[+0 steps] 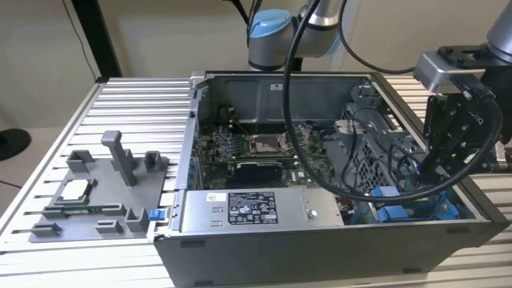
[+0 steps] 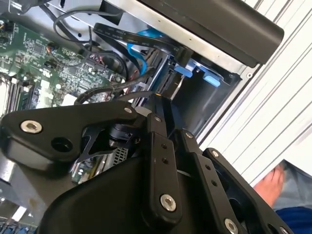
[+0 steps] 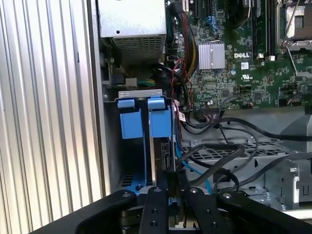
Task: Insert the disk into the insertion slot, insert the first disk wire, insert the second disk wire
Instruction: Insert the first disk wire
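Open computer case (image 1: 320, 255) on the ribbed metal desk (image 1: 136, 108), open side up. Beside it, on the exterior view's left: grey fixture plate (image 1: 88, 201) with upright pegs. Inside the case: green motherboard (image 1: 256, 147) at the middle, grey power-supply box (image 1: 256, 210) along the near wall.

Hand (image 3: 170, 180) down in the case's corner on the exterior view's right, among looping black cables (image 3: 229, 146). Closed on the disk (image 3: 164, 148): grips its near edge, fingers (image 3: 156, 204) drawn close together with the thin edge between them, as seen in the first wrist view.

Disk on edge inside the insertion slot (image 3: 130, 163), against the slot's side nearer the motherboard. Two blue plastic tabs (image 3: 160, 122) side by side at the slot's far end, just under its grey metal rim, one of them in line with the disk. Perforated cage (image 3: 234, 156) just beside the slot, with cables draped across it.
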Robot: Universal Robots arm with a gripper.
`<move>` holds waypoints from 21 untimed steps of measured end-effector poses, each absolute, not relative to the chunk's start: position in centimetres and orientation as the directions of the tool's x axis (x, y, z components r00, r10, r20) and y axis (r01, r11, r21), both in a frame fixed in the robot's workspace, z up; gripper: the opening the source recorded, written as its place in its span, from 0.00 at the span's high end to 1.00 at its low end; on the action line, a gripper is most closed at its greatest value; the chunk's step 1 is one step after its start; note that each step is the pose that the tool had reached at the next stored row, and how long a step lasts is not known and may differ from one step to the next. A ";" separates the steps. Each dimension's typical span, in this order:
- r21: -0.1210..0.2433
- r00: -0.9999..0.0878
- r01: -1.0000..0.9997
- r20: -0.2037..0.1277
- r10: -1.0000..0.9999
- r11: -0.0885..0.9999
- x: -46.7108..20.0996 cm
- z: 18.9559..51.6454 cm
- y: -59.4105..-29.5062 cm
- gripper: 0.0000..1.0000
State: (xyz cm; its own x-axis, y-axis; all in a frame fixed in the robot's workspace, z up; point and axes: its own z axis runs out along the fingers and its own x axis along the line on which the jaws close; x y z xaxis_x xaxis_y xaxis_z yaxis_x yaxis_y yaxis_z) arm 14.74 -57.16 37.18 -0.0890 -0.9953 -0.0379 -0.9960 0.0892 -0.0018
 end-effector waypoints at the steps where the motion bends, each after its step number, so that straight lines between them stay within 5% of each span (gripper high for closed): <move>1: -0.002 -0.089 -0.996 -0.039 -0.995 0.089 14.8 37.2 -57.3 1.00; 21: -0.002 -0.089 -0.996 -0.040 -0.995 0.089 15.0 36.7 -57.7 1.00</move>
